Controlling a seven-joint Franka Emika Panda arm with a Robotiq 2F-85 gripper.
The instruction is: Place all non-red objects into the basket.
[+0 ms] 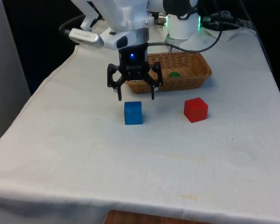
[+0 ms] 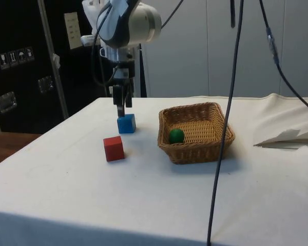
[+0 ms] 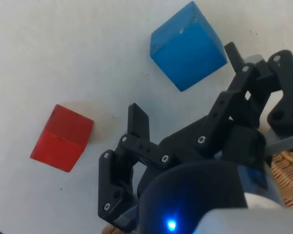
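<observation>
We log the gripper (image 1: 136, 95) hovering over the worktop (image 1: 84, 154), jaws spread wide and holding nothing. The blue cube (image 1: 133, 113) sits on the cloth just below and slightly toward the camera side of the fingertips, not yet between them. In the wrist view the blue cube (image 3: 188, 46) lies ahead of the open fingers, clear of both. The red cube (image 1: 195, 109) stands apart on the front view's right and should stay put. The basket (image 1: 203, 65) holds a green ball (image 1: 174, 73), so we judge one non-red item done and the blue cube the step in hand. Next move, in our judgement: shift over the cube, align the jaws with its faces, descend, close.
</observation>
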